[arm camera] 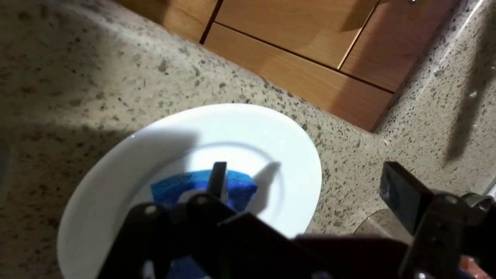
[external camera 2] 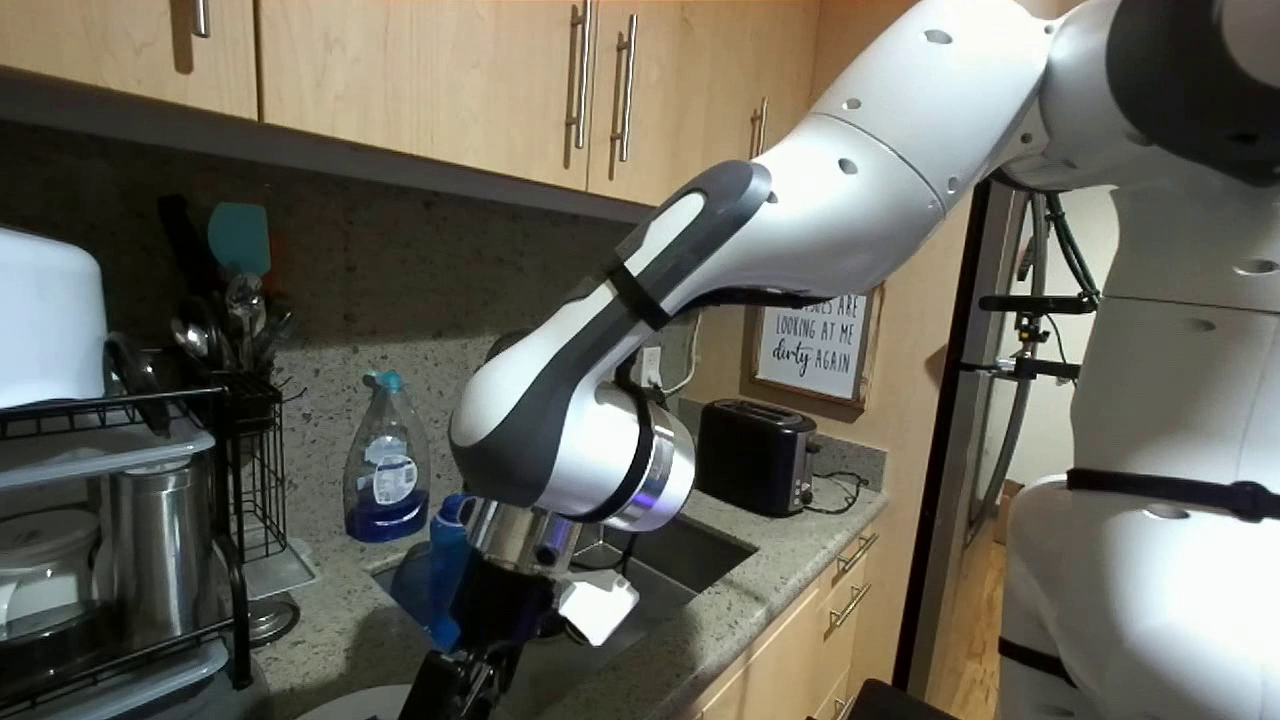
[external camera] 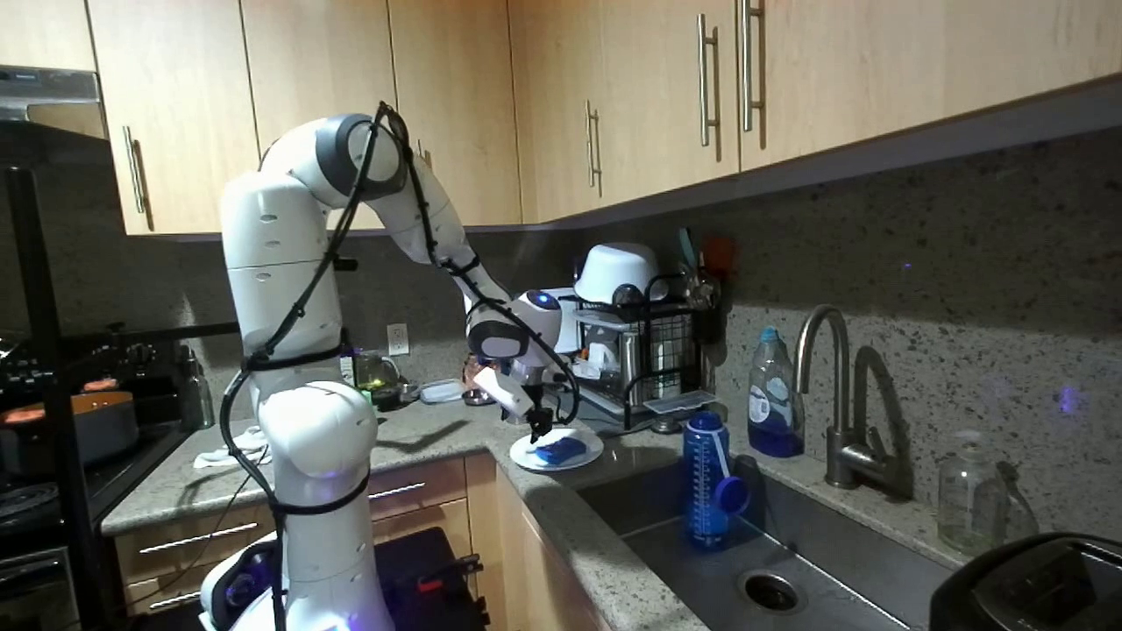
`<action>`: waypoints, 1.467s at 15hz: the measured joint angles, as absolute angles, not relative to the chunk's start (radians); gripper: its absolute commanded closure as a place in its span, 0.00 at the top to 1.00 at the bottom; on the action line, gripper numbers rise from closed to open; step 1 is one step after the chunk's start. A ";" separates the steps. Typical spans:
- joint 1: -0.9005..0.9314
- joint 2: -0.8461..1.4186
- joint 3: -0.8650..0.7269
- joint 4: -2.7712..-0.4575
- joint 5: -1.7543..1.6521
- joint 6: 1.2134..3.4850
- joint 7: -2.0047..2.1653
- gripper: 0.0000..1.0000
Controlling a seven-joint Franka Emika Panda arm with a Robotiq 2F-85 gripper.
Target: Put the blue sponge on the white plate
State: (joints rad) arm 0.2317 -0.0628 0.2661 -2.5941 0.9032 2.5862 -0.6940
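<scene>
Sponge (external camera: pixel 562 450) on wht plate (arm camera: pixel 236 124), under 1 of wide-apart fingers (arm camera: pixel 217 178)

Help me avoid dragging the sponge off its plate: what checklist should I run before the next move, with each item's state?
1. Blue sponge on the white plate: ok; it lies within the plate's outline.
2. Plate resting on the counter: ok; it sits inside the counter's edge.
3. Fingers spread: ok; they stand wide apart in the wrist view.
4. Wrist view of the sponge unblocked: not ok; the fingers hide part of it.
5. Fingers off the sponge: cannot tell; one overlaps it in the wrist view, contact unclear.
6. Gap to the dish rack: cannot tell; it stands near the plate, depth unclear.
</scene>
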 measured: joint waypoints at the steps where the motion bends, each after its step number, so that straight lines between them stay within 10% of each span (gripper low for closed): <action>1: 0.236 -0.085 0.266 -2.611 0.894 2.596 -0.670 1.00; 22: 0.051 -0.362 0.429 -2.772 0.351 2.709 0.082 1.00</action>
State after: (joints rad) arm 0.0513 -0.3621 0.4291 -2.7717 0.3514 2.7089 0.0815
